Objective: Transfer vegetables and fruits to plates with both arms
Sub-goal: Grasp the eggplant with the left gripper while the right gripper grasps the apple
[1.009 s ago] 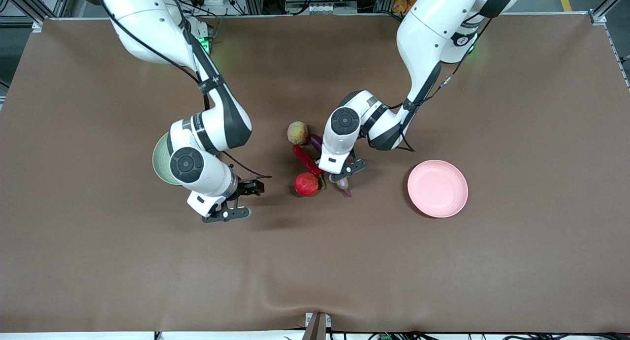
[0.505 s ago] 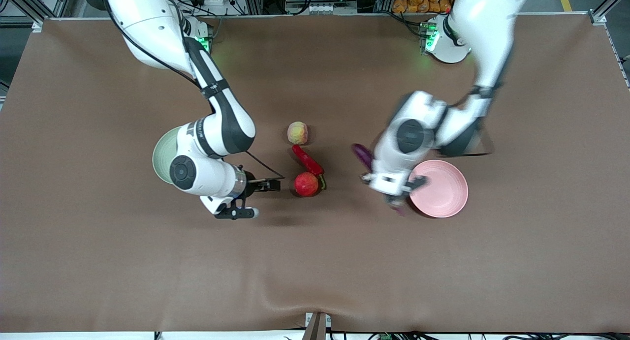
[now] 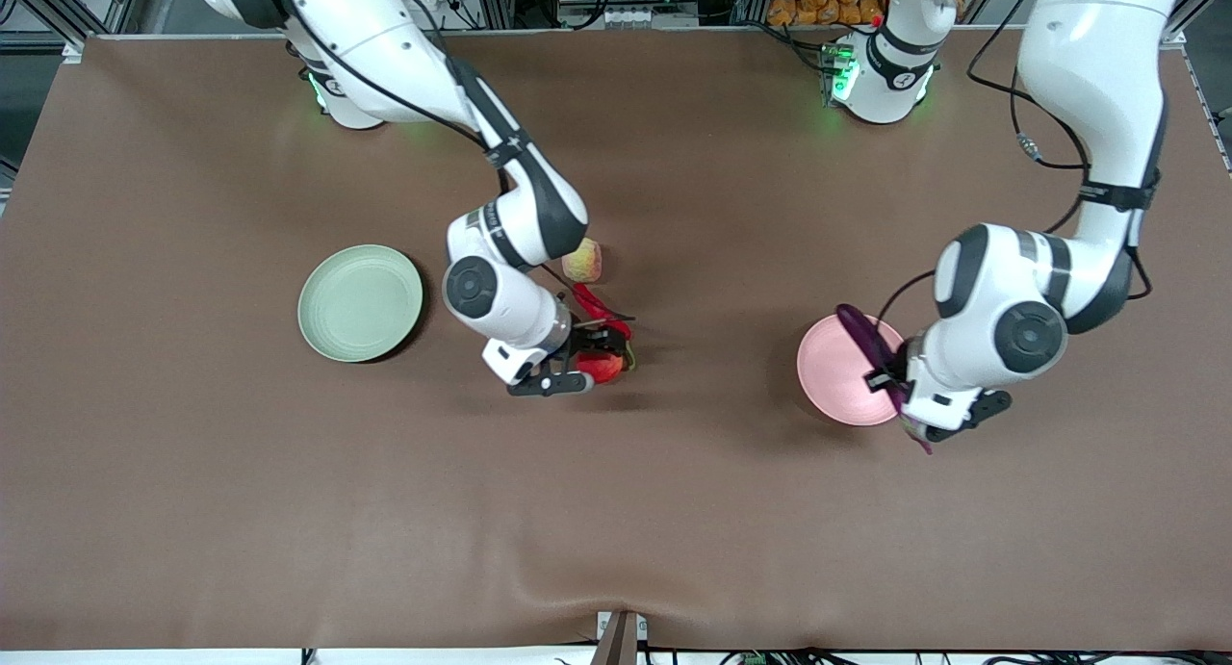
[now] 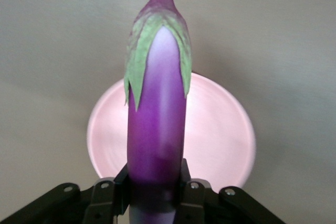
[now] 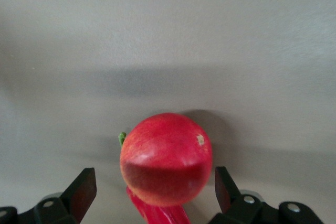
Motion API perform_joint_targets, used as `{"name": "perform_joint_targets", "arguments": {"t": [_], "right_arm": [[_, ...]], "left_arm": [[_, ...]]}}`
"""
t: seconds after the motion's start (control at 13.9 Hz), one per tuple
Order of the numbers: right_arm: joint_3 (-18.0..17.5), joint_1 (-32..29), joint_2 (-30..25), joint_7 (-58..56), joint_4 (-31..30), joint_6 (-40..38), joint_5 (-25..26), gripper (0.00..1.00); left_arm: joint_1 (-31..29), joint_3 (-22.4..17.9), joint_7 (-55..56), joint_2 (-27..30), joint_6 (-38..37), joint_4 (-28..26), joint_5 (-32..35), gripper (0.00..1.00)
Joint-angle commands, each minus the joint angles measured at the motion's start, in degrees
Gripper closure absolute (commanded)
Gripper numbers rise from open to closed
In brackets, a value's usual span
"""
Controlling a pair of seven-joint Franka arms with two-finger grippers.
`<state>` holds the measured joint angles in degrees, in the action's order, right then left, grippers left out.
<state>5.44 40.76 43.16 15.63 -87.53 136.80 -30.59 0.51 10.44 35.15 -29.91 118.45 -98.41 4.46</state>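
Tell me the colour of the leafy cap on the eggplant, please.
Green, on the purple eggplant held over the pink plate; the left wrist view shows it best.

The brown matte table cover (image 3: 616, 511) is being lit evenly and brightly from above in the front view, with soft, short shadows being cast beneath both white jointed arms and beside the round pale green plate (image 3: 360, 302). Green glow is being thrown onto the cover near the two lit bases. The front view is being rendered sharply. In the left wrist view, the glossy purple eggplant (image 4: 157, 129) is being shown with a pale sheen along its length, while the round pale pink plate (image 4: 220, 135) is being softened and slightly overexposed. In the right wrist view, the round red apple (image 5: 166, 158) is being half shaded, and a broad dim band is being cast across the grey-looking surface.
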Motion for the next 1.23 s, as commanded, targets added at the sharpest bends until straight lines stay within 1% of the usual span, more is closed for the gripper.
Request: {"name": "perform_joint_targets", "arguments": {"t": [0.0, 0.22, 0.29, 0.5, 0.58, 0.79, 1.08, 1.15], "right_arm": [[0.54, -0.25, 1.57, -0.08, 1.22, 0.31, 0.26, 0.0], [0.54, 0.81, 2.45, 0.19, 1.22, 1.53, 4.21, 0.0], [0.54, 0.81, 2.45, 0.19, 1.13, 1.71, 4.39, 0.0], [0.45, 1.34, 2.98, 0.98, 1.13, 1.8, 3.6, 0.0], [0.45, 1.34, 3.07, 1.59, 1.22, 2.33, 3.52, 0.0], [0.45, 1.77, 3.42, 6.86, 1.22, 4.0, 3.43, 0.0], [0.45, 1.78, 3.51, 6.35, 1.22, 4.09, 3.51, 0.0], [0.45, 1.17, 3.6, 6.25, 1.22, 4.0, 3.43, 0.39]], "left_arm": [[-2.53, 0.98, -3.24, -0.06, 2.56, -3.09, 4.83, 1.0], [-2.8, 0.98, -3.34, 0.46, 9.15, -8.63, 5.56, 1.0], [-2.63, 0.98, -3.34, 0.46, 10.21, -9.42, 5.56, 1.0], [-2.54, 1.42, -3.34, 0.81, 10.31, -9.96, 5.56, 1.0], [-2.36, 1.42, -3.34, 1.42, 10.48, -10.92, 5.64, 1.0], [-2.01, 2.03, -3.42, 1.87, 10.84, -11.98, 5.64, 1.0], [-2.01, 2.3, -3.42, 1.87, 13.2, -13.56, 5.82, 1.0], [-2.01, 2.3, -3.42, 1.78, 13.73, -13.82, 6.6, 1.0]]}}
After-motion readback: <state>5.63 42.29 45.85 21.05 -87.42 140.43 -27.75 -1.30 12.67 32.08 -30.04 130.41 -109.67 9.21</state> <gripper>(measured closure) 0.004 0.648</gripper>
